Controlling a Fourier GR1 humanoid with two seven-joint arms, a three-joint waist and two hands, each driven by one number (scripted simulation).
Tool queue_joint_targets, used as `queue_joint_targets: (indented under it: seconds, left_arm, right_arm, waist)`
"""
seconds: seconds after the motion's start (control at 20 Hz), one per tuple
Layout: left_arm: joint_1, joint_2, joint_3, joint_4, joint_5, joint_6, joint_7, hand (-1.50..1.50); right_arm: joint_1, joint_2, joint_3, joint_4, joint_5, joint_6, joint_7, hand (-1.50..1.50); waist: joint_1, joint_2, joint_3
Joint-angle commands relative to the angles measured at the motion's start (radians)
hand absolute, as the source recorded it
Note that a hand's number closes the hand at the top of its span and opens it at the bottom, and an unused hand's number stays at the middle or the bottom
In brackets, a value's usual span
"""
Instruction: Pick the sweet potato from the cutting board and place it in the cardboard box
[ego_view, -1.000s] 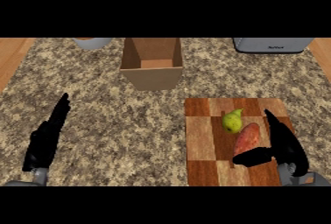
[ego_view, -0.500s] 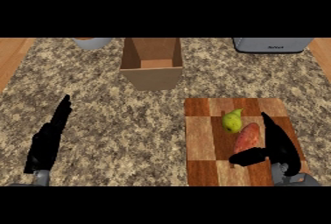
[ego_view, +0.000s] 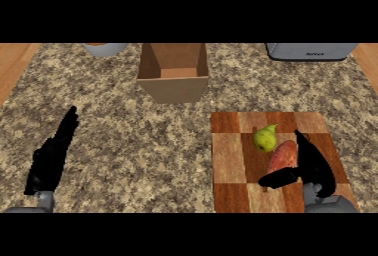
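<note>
Right robot hand (ego_view: 314, 167) | open, thumb+fingers flank sweet potato (ego_view: 282, 156) | on cutting board (ego_view: 232, 150)

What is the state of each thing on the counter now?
Brown cardboard box: open, upright.
Orange sweet potato: lying on the wooden cutting board, right hand beside it.
Green pear: lying on the board.
Left hand: open, resting.

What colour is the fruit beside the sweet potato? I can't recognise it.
Yellow-green; the pear-shaped fruit shows in the head view, on the cutting board.
</note>
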Motion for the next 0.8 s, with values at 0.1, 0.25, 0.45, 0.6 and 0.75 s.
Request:
queue_joint_targets:
  seconds: [0.1, 0.25, 0.45, 0.6, 0.75]
  left_arm:
    - [0.029, -0.055, 0.013, 0.026, -0.04, -0.007, -0.057, 0.0]
    - [0.032, -0.056, 0.014, -0.027, -0.071, -0.034, -0.01, 0.0]
    - [-0.01, -0.046, 0.042, 0.027, -0.045, -0.053, -0.015, 0.0]
    - [0.017, -0.067, 0.036, -0.022, -0.071, -0.034, 0.009, 0.0]
    - [0.039, -0.057, 0.041, -0.016, -0.063, -0.054, -0.016, 0.0]
  right_arm:
    - [-0.003, 0.045, -0.047, 0.034, -0.019, 0.054, 0.024, -1.5]
    - [0.039, 0.097, -0.026, 0.07, 0.053, -0.034, -0.061, 1.5]
    - [-0.04, 0.008, -0.034, 0.061, 0.2, 0.007, 0.029, 1.5]
    - [0.042, 0.037, 0.022, 0.035, 0.294, -0.041, 0.003, 1.5]
    - [-0.028, 0.102, 0.119, 0.054, 0.44, -0.01, 0.109, 1.5]
  waist:
    - [-0.001, 0.0, 0.0]
    - [0.0, 0.0, 0.0]
    - [-0.001, 0.0, 0.0]
    - [-0.002, -0.001, 0.0]
    - [0.004, -0.001, -0.001]
